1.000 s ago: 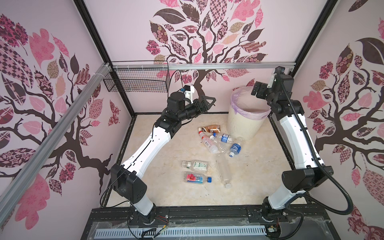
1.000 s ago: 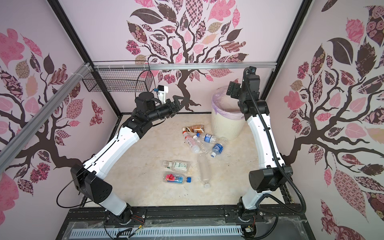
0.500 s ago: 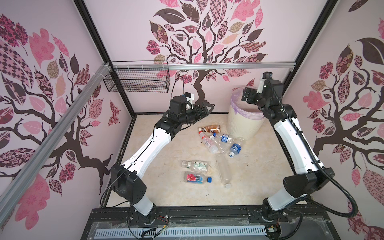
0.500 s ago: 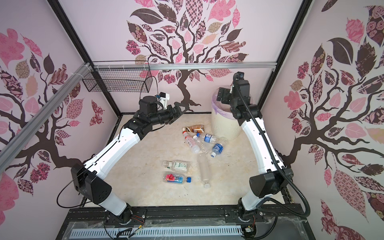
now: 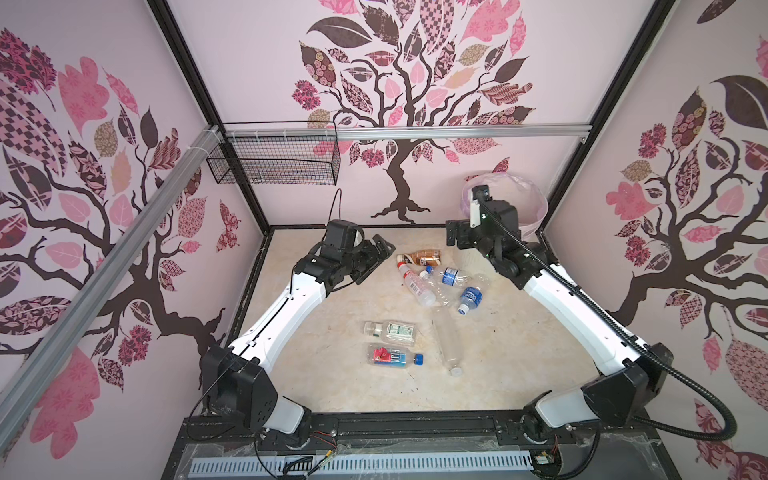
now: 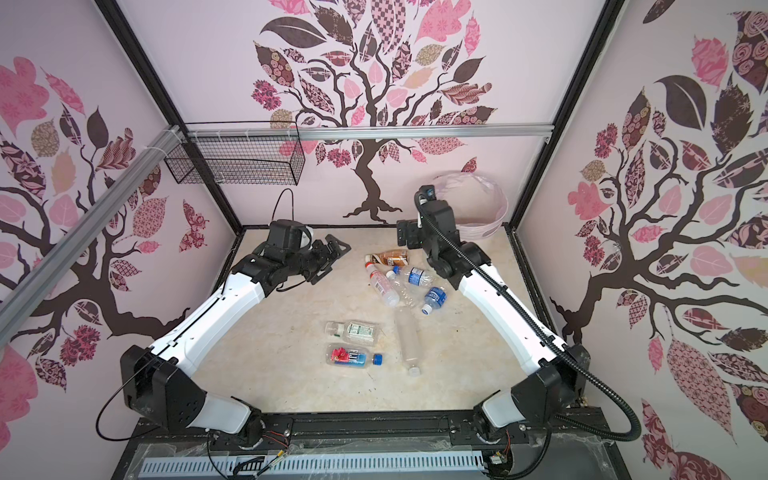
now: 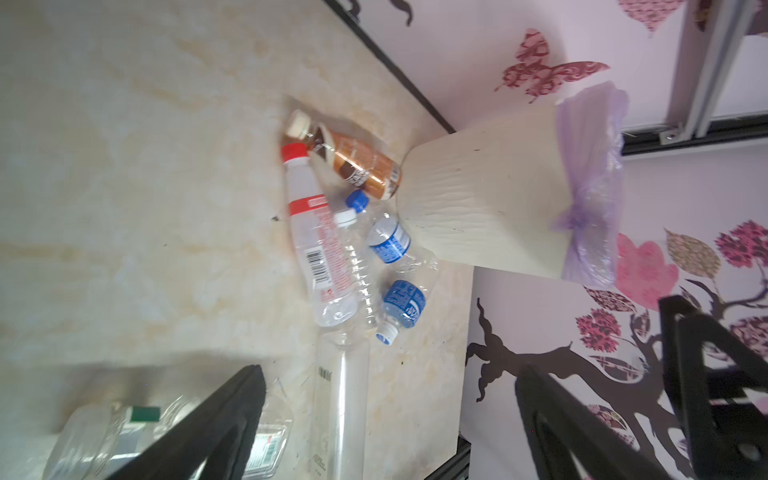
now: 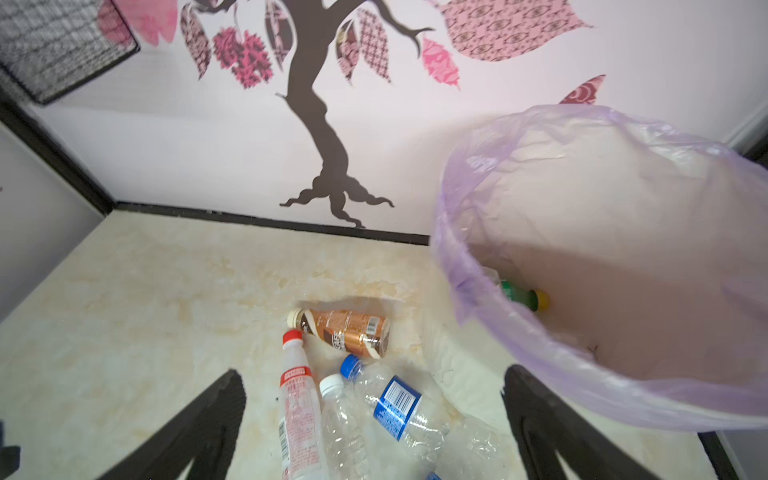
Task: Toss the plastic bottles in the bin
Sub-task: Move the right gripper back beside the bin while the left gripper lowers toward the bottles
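- Eight plastic bottles [image 5: 413, 284] lie on their sides on the table [image 5: 324, 374]; we count one more inside the bin.
- Brown-gold bottle [image 5: 424, 257]: farthest back in the cluster, just beside the foot of the bin [image 7: 478, 195].
- Red-capped bottle [image 5: 411, 279]: clear, with its cap touching the brown-gold one.
- Ribbed clear bottle [image 7: 357, 266]: white cap, pressed along the red-capped one.
- Two blue-label bottles: one with a blue cap [image 5: 451, 276] and one with a white cap [image 5: 469, 299], both crumpled and close to the bin.
- Long clear bottle [image 5: 446, 347]: no label that we can see, lying in front of the cluster.
- Green-label bottle [image 5: 390, 331] and red-and-blue-label bottle [image 5: 395, 358]: side by side, well apart from the cluster.
- Green bottle [image 8: 521, 296]: yellow cap, lying low inside the bin against the lilac bag [image 8: 478, 199].
- Bin: upright in the far right corner.
- Left pincer [image 5: 376, 262]: spread wide and empty, above the table left of the cluster.
- Right pincer [image 5: 454, 235]: spread wide and empty, raised over the cluster beside the bin's rim.
- Wire basket [image 5: 274, 160]: hung on the back rail.
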Controlling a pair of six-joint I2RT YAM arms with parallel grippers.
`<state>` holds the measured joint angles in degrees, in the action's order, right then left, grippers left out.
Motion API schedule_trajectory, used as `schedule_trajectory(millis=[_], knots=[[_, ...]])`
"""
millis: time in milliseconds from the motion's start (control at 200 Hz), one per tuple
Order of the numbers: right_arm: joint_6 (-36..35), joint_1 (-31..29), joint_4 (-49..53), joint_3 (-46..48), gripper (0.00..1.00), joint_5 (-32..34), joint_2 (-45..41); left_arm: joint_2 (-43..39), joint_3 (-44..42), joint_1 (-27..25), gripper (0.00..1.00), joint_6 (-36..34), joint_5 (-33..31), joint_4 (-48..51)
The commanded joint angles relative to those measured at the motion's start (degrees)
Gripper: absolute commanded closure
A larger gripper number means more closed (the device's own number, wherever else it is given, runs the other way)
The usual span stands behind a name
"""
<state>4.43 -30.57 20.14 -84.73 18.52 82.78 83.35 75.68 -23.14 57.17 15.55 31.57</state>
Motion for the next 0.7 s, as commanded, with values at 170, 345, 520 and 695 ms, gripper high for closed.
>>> schedule_trajectory(millis=[170, 345, 520, 695], knots=[[-2.0, -6.2, -3.7, 9.8, 0.0, 4.9, -4.4, -7.2, -17.3, 0.4, 0.02, 16.8, -2.0, -0.6], [-1.2, -9.3, -4.5, 14.3, 0.0, 4.9, -5.6, -7.5, -20.0, 0.3, 0.02, 17.6, 0.0, 0.2], [0.5, -9.9, -4.8, 17.0, 0.01, 4.2, -6.6, -6.1, -24.0, 0.3, 0.02, 20.2, 2.4, -2.0], [1.2, -9.9, -5.4, 18.5, 0.0, 4.1, -7.6, -3.3, -26.8, 0.3, 0.02, 20.0, 5.1, -4.5]])
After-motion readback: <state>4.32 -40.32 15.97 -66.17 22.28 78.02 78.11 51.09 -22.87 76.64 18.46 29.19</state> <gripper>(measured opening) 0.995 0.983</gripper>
